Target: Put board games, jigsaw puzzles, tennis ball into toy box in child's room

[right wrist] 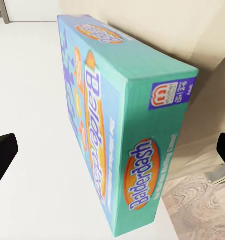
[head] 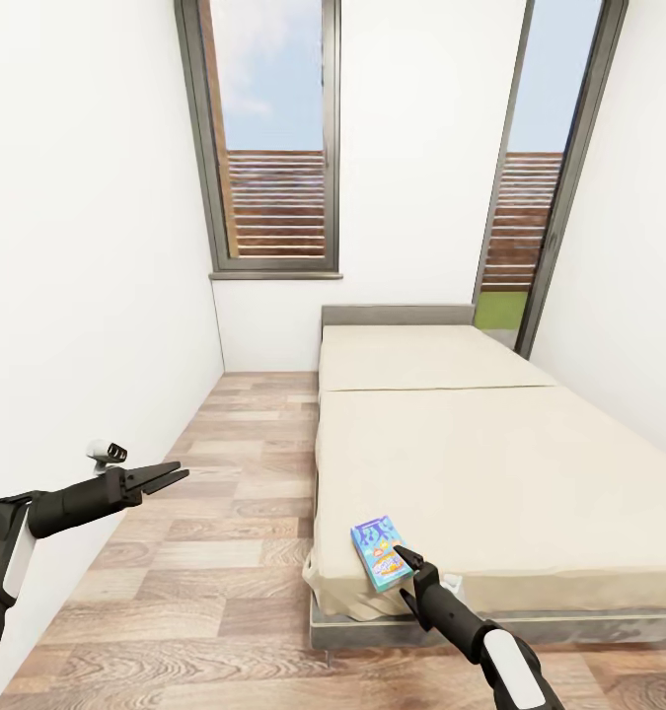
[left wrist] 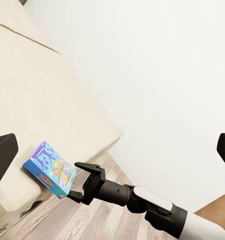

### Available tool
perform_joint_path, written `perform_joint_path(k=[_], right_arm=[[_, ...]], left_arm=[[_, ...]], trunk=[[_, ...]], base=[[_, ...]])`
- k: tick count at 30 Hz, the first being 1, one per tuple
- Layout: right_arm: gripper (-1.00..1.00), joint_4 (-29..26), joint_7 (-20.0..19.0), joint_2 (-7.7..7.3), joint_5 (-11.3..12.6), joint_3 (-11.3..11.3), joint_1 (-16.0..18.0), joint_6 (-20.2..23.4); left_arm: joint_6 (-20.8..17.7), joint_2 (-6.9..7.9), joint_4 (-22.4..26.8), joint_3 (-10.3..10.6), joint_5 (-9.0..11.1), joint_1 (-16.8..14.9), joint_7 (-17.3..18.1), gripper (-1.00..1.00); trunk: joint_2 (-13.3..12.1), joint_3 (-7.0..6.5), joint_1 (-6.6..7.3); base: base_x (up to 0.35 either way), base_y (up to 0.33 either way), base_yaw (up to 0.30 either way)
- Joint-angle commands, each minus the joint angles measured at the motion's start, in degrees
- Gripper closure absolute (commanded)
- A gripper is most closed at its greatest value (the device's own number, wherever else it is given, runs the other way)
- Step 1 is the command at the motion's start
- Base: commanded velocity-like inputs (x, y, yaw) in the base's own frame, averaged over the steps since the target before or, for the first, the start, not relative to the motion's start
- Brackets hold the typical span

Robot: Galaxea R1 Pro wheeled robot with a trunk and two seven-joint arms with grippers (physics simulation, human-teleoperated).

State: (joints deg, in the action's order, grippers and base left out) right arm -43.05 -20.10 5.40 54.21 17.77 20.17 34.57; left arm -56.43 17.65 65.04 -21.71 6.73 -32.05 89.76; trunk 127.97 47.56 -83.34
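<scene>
**Right gripper at the blue board game on the bed corner; left arm idle over the floor**

Head view: narrow white-walled room, wood-plank floor [head: 224, 552], bed [head: 471, 454] with beige cover along the right side, grey headboard [head: 397, 315] at the far end; two tall windows [head: 273, 138] in the far wall, slatted fence and sky outside.

Blue board game [head: 382, 552] lies flat on the near left corner of the bed, close to the mattress edge, one end slightly over the corner; printed blue-teal box, "Balderdash" readable on the side in the right wrist view [right wrist: 127, 125]; in the left wrist view the same box [left wrist: 50, 170] sits on the bed corner, tilted a bit off the surface.

Right gripper [head: 404, 564] reaches in from below, tips at the near edge of the box; fingers spread wide in the right wrist view, one dark fingertip [right wrist: 2, 155] at each side of the frame, box between them and close to the camera; no grip visible yet; contact with the box cannot be told. Left wrist view shows the right gripper [left wrist: 85, 181] jaws parted right beside the box end.

Left gripper [head: 165, 478] held out over the floor near the left wall, well apart from the bed; fingers look nearly together in the head view, but left wrist view shows its dark fingertips [left wrist: 2, 157] far apart at frame edges, so open; holds nothing.
</scene>
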Motion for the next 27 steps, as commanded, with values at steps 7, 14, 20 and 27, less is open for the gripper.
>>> perform_joint_path(k=[7,14,20,27], right_arm=[[-1.00,0.0,0.0,0.09,0.1,0.3,0.0,0.5],[-1.00,0.0,0.0,0.09,0.1,0.3,0.0,0.5],[-1.00,0.0,0.0,0.10,0.1,0.3,0.0,0.5],[-1.00,0.0,-0.1,0.13,0.1,0.3,0.0,0.5]], left_arm=[[-0.5,0.01,0.0,0.0,0.0,0.0,0.2,-1.00],[-0.5,0.01,0.0,0.0,-0.1,0.0,0.2,-1.00],[-0.5,0.01,0.0,0.0,0.0,0.0,0.2,-1.00],[-0.5,0.01,0.0,0.1,0.0,0.0,0.2,-1.00]], trunk=[[0.0,0.06,0.01],[0.0,0.06,0.01],[0.0,0.06,0.01],[0.0,0.06,0.01]], base=[[0.000,0.000,0.000],[0.005,0.000,0.000],[0.117,0.000,0.000],[0.039,0.000,0.000]])
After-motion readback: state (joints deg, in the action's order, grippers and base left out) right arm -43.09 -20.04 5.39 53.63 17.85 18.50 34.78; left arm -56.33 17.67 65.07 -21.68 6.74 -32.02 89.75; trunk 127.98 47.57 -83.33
